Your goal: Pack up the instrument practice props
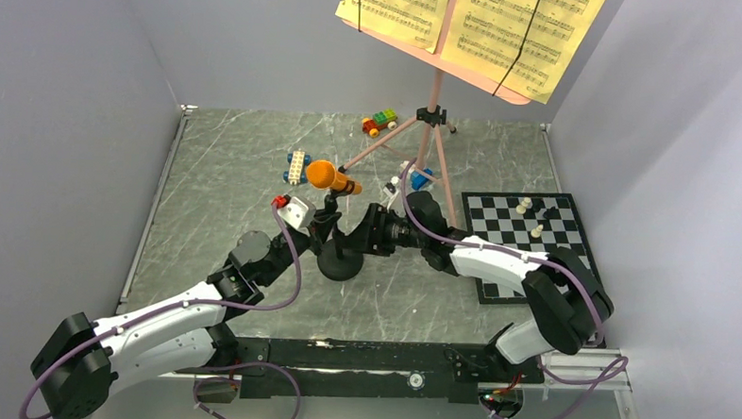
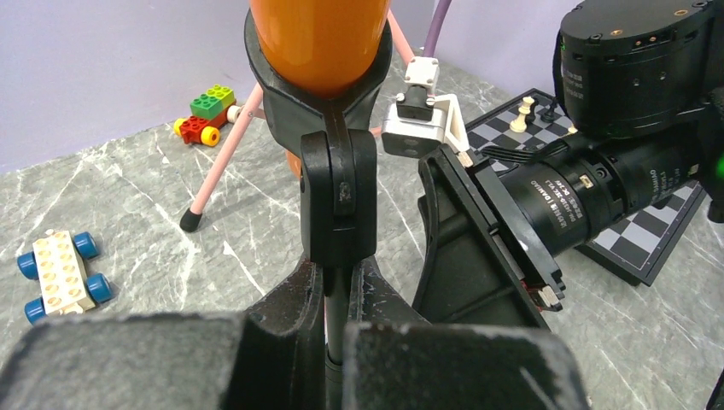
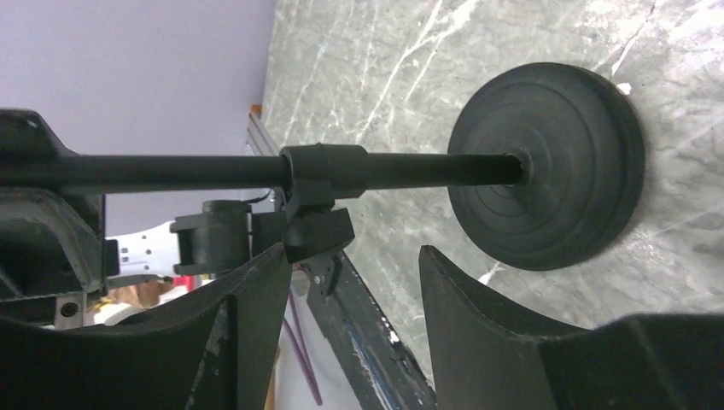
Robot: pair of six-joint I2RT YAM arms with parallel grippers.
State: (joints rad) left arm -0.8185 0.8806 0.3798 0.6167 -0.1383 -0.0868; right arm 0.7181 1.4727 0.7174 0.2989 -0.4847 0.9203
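Observation:
The orange toy microphone (image 1: 329, 176) sits in the clip of the small black mic stand (image 1: 340, 264), which stands upright mid-table. My left gripper (image 1: 321, 230) is shut on the stand's thin pole (image 2: 341, 299) just under the clip (image 2: 337, 188), with the microphone (image 2: 318, 43) above it. My right gripper (image 1: 360, 235) is open at the stand's right side. Its jaws (image 3: 350, 290) hold nothing, and the pole (image 3: 213, 171) and round base (image 3: 546, 166) lie just beyond the tips. The pink music stand (image 1: 435, 108) holds the yellow sheet-music pages (image 1: 470, 25) at the back.
The chessboard (image 1: 526, 240) with a few pieces lies at the right, under my right arm. Block cars stand behind the mic stand: a white-and-blue one (image 1: 297, 167), a red-green one (image 1: 380, 122) and a blue one (image 1: 420, 179). The music stand's legs spread nearby.

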